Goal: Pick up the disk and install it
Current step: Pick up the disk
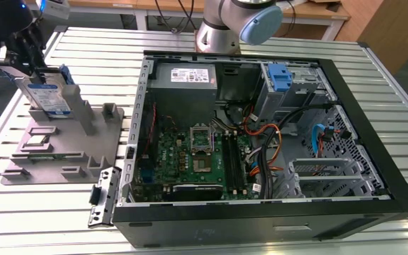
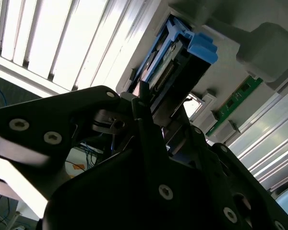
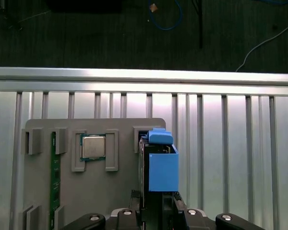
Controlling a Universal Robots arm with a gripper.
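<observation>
Slatted surface (image 1: 48,212) carries a grey fixture (image 1: 48,166); the disk (image 1: 50,100) stands upright in it, long axis vertical, end effector (image 1: 40,78) clamped on its top edge from above.

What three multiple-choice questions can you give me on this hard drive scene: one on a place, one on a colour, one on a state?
1. Where is the flat silver metal hard drive?
A. In the grey plastic holder tray beside the open black computer case
B. In the case's drive bay
C. Flat on the table

2. What colour are the drive's plastic rails?
A. Red
B. Blue
C. Yellow

3. How does the drive sit?
A. Flat, label up
B. Tipped against the case
C. Upright on edge, the robot's hand at its top

Answers: A, the exterior view shows it in the tray, outside the case. B, both wrist views show blue rails. C, it stands in the tray's slot under the hand.
</observation>
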